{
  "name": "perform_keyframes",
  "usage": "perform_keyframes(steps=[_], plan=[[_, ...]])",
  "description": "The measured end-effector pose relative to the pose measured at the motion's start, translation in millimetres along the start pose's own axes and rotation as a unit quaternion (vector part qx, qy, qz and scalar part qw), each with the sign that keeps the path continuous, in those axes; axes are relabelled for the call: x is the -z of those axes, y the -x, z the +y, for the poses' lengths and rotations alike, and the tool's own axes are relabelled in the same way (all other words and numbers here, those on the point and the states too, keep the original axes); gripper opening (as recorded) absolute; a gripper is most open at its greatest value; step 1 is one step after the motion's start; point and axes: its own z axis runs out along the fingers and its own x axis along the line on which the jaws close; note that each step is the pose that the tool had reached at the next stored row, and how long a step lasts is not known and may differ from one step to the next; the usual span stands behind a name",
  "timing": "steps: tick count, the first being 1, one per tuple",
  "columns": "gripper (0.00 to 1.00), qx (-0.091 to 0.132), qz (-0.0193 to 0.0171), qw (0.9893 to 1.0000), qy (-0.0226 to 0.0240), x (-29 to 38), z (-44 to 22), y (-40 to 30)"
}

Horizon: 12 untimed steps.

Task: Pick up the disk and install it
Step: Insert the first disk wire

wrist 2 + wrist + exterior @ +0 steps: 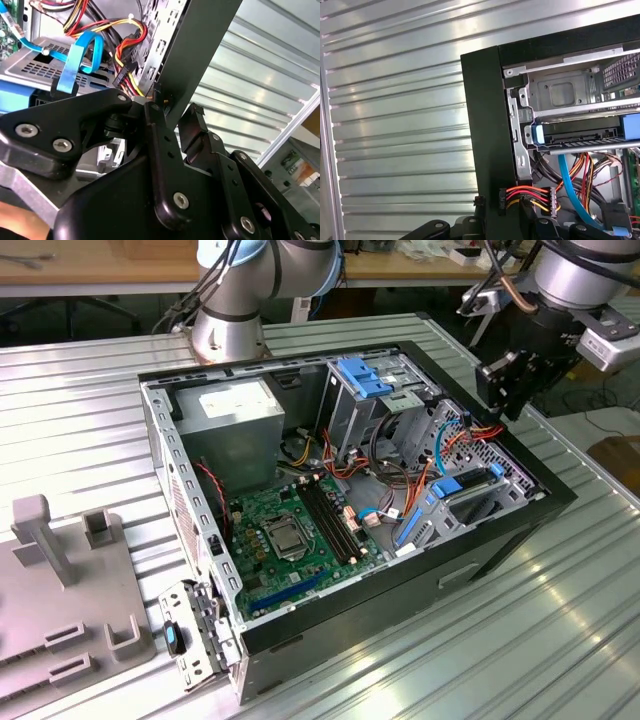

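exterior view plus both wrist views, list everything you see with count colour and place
table: 1, silver, ribbed, under everything
computer case: 1, black, open, mid-table
motherboard: 1, green, on the case floor
power supply: 1, grey, rear corner of the case
disk: 1, grey with blue frame, in a bay by the case wall
power cables: 1 bundle, red, orange and yellow, beside the disk
data cable: 1, light blue, beside the power cables
fixture plate: 1, grey, exterior view's left
arm: 1, silver-grey, exterior view's right
gripper: 1, black, above the case's right edge
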Motion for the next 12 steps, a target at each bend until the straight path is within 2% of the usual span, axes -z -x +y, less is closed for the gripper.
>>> perform_keyframes(steps=[3, 7, 10, 12], plan=[[0.39, -0.001, 0.0001, 1.0, 0.0004, -0.5, 0.4, 0.0], [0.39, -0.014, 0.0004, 0.9999, 0.0033, -2.7, 1.6, 0.4], [0.39, -0.014, 0.0004, 0.9999, 0.0032, -3.2, 7.1, -0.3], [0.39, -0.014, 0.0004, 0.9999, 0.0033, -3.2, 8.0, -0.4]])
